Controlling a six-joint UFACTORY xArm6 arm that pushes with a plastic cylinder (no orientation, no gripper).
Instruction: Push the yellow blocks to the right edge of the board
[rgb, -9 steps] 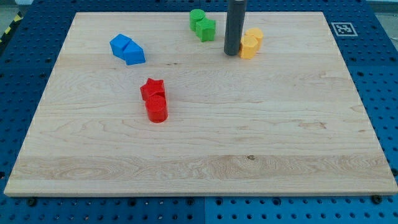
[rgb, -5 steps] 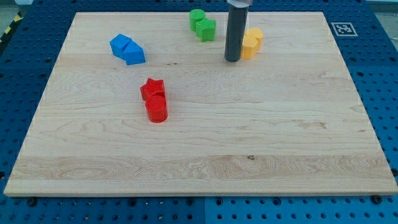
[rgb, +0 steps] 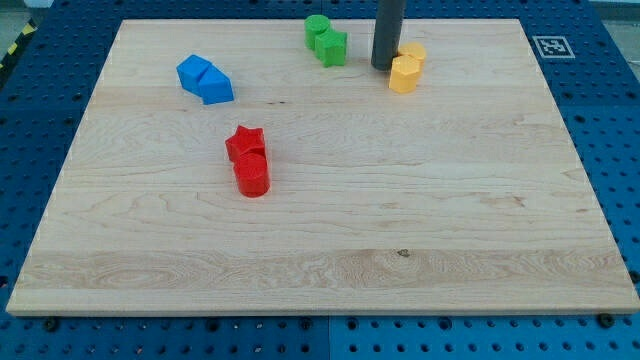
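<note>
The dark rod comes straight down from the view's top, smooth and matte, and my tip (rgb: 385, 67) rests on the wooden board (rgb: 330, 250) just left of the yellow blocks. There are no jaws on this arm, only the plain rod end, so nothing opens or closes.

Taking the rod as the landmark and going left to right: far to its left and a little lower sit two blue blocks (rgb: 205, 79), angular wedge-like pieces pressed together. Below and left of the rod, well apart from it, a red star-shaped block (rgb: 244, 143) touches a red cylinder (rgb: 252, 174) just beneath it. Close to the rod's left are two green blocks (rgb: 325, 40), a cylinder and a star shape, side by side. Immediately right of the rod stand the two yellow blocks (rgb: 405, 69), a faceted one in front and another behind it, touching each other; whether the tip touches them I cannot tell. They sit near the board's top, well short of its right edge.

The board is pale, with visible grain, lying on a blue perforated table (rgb: 610, 120).
</note>
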